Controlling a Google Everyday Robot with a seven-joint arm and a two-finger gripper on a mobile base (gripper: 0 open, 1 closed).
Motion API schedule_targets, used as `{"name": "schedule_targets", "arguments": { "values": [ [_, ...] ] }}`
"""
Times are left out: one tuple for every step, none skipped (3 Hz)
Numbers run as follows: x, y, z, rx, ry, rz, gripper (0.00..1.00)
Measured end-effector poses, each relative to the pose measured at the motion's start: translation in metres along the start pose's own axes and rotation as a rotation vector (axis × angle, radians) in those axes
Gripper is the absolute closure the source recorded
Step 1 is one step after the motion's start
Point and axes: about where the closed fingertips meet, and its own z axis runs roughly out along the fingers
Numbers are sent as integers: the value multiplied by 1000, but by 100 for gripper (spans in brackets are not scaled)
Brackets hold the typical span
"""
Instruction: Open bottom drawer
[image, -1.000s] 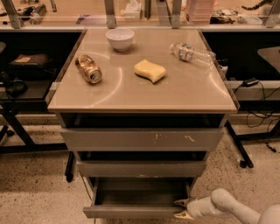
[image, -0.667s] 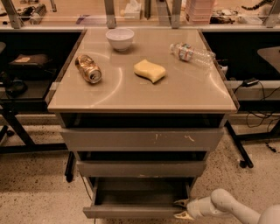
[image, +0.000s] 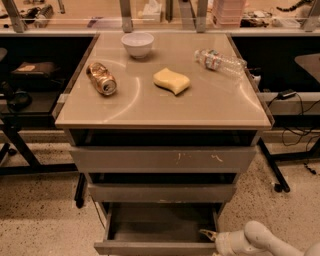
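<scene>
The bottom drawer (image: 155, 248) is seen pulled well out beneath the table (image: 200, 107), with its grey tray laid bare. The end effector (image: 208, 234) is held at the right end of the drawer's front, presumably so that the handleless front can be drawn outward. The end effector is open. Compared with a second ago, little is changed: the drawer is out a little further, and the end effector is found at the same corner.
</scene>
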Motion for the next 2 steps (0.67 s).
{"name": "schedule_targets", "arguments": {
  "values": [
    [2, 29, -8, -5, -9, 2, 41],
    [0, 29, -10, -5, -9, 2, 65]
  ]
}}
